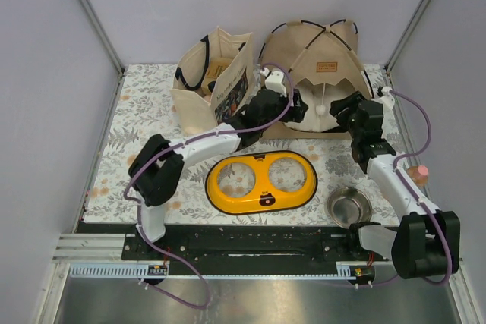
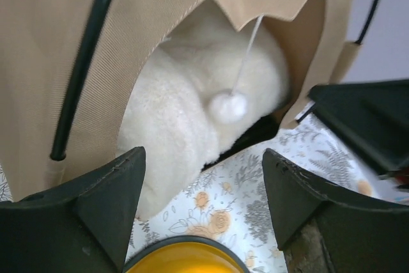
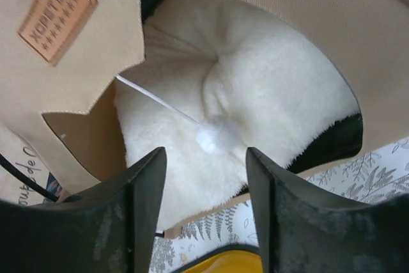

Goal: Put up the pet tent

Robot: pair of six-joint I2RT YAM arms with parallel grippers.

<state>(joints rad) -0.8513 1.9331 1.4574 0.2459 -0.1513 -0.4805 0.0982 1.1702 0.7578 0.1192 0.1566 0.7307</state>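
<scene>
Pet tent (image 1: 315,55) stands at upper centre-right of the top view, its arched doorway facing the arms. A cream pillow (image 3: 275,94) lies inside and a pompom (image 3: 214,135) hangs in the opening. Left gripper (image 2: 203,177) and right gripper (image 3: 206,171) face the doorway, jaws spread, holding nothing.

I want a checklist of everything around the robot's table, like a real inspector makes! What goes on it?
Surface: floral cloth, lying flat.
Job's things: pet tent standing at the far edge, doorway facing the arms; pompom hanging in the doorway.
Clutter: cream pillow inside the tent; tote bag left of the tent; yellow double-bowl feeder and steel bowl nearer the arms.
Grippers: left gripper open; right gripper open; both at the doorway, holding nothing.
Cables: purple cables loop along both arms.
Surroundings: grey walls, metal frame posts.
</scene>
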